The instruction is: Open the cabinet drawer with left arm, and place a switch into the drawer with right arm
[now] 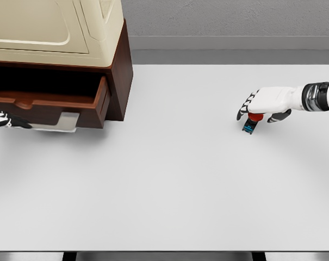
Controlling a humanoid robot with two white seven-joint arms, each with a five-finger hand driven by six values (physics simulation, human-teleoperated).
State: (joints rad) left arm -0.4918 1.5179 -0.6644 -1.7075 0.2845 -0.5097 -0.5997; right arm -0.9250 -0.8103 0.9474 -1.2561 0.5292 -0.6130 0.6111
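A dark wooden cabinet (118,70) with a cream top stands at the table's back left. Its drawer (96,103) is pulled out toward me. My left hand (4,120) shows at the left edge, against the drawer's front by a pale handle (61,122); only part of it is visible. At the right, my right hand (259,109) reaches in with its fingers curled down over the switch (251,122), a small object with a red top and a blue-black base resting on the table.
The white table (164,185) stretches between the drawer and the switch. Its front edge runs along the bottom of the view. A grey wall lies behind.
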